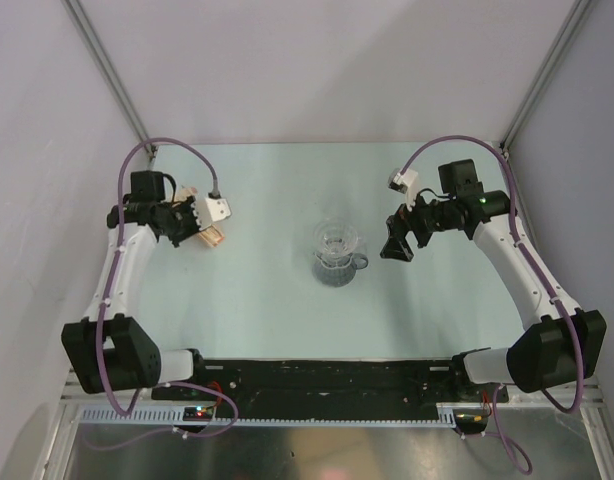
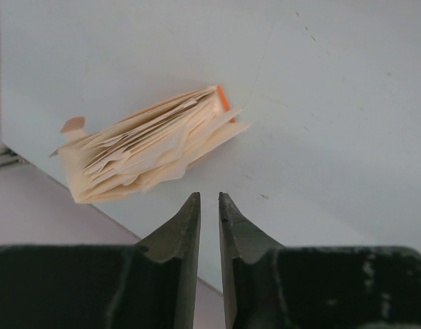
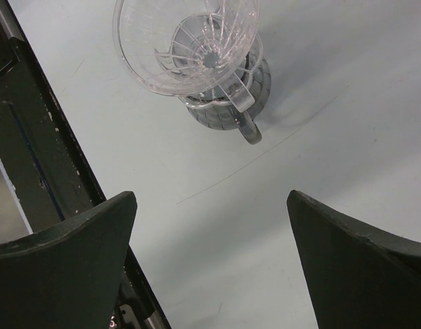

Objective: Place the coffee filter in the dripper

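The left gripper (image 2: 209, 199) hovers well above the table (image 1: 267, 300) at its far left, jaws drawn in to a narrow slit with nothing between them. Just ahead of the fingertips and a little to their left lies a cream paper stack (image 2: 152, 144) of folded sheets, its long axis slanting from near-left to far-right across the line of the fingers (an orange tab shows at its far end). No single loose coffee filter shows in any view, so presumably one must be peeled from this stack. The left arm is plainly the nearer one for that. The dripper (image 1: 337, 250) stands upright at the middle of the table, well apart from the stack, its cone bare inside. The right gripper (image 3: 210, 199) waits just beside it, on the handle side, jaws spread wide and holding nothing.
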`<action>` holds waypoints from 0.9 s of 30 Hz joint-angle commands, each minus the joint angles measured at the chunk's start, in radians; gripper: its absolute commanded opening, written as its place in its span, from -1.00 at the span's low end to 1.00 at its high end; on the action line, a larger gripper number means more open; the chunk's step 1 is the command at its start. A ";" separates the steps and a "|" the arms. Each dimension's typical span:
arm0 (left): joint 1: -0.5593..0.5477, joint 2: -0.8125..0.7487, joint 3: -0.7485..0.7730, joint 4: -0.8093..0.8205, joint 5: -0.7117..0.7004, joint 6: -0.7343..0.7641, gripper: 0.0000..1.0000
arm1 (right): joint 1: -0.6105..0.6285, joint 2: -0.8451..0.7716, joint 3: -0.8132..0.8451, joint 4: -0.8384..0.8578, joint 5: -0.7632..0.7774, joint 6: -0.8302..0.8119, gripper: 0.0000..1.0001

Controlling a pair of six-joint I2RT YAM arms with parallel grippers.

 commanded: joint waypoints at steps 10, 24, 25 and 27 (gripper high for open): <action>0.024 0.124 0.071 -0.149 -0.039 0.477 -0.54 | -0.001 0.016 0.000 0.005 -0.046 0.009 0.96; 0.025 0.171 0.120 -0.147 -0.078 0.617 -0.55 | 0.004 0.029 0.000 0.000 -0.043 0.009 0.96; 0.025 0.175 0.127 -0.148 -0.081 0.621 -0.55 | 0.004 0.028 0.001 -0.001 -0.044 0.008 0.96; 0.026 0.182 0.134 -0.147 -0.084 0.628 -0.54 | 0.005 0.029 0.000 -0.005 -0.046 0.007 0.96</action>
